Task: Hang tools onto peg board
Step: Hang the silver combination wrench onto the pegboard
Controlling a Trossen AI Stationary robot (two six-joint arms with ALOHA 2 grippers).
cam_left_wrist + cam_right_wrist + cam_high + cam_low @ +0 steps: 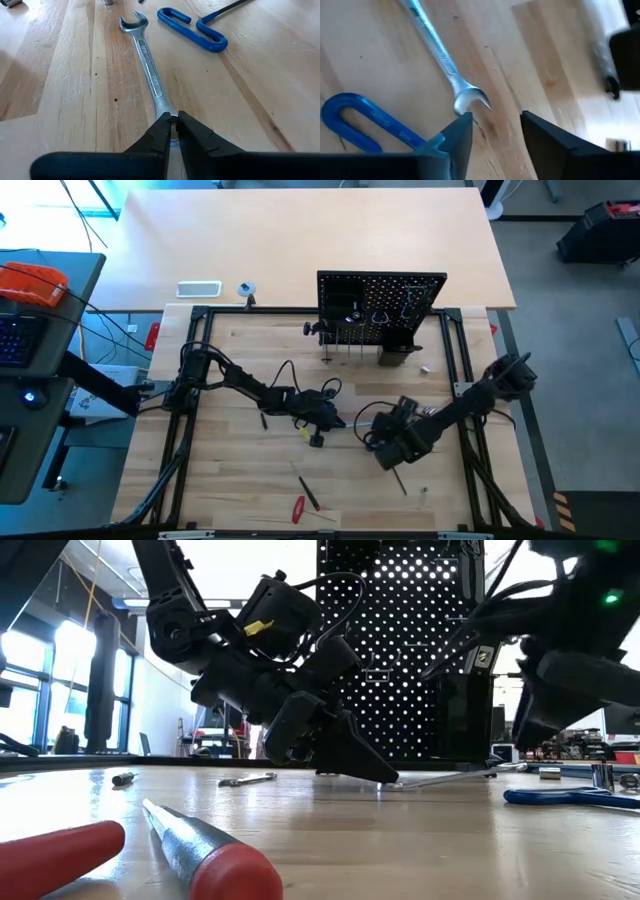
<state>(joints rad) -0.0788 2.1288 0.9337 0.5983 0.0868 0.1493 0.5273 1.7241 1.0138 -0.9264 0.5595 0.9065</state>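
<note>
The silver wrench (150,75) lies on the wooden table between my two grippers. My left gripper (173,127), at mid-table (328,420), is shut on its near end. The wrench's open-jawed end (467,97) points toward my right gripper (495,135), which is open and empty just beside that end (385,450). The blue-handled hex key (192,30) lies flat on the table next to the open-jawed end and also shows in the right wrist view (365,122). The black peg board (380,305) stands upright at the table's far edge. My left gripper pinches the wrench's end (170,116) farthest from the open jaws between its two fingertips. The fingers slant down toward the table and lie along the wrench's length. The wrench stretches away ahead of them on the table (440,778).
A dark-handled screwdriver and a red-handled hex key lie near the front edge and loom large in the low view (220,860). A small metal tool (248,779) and a bit (122,778) lie on the left. A small piece (424,367) lies by the peg board's base.
</note>
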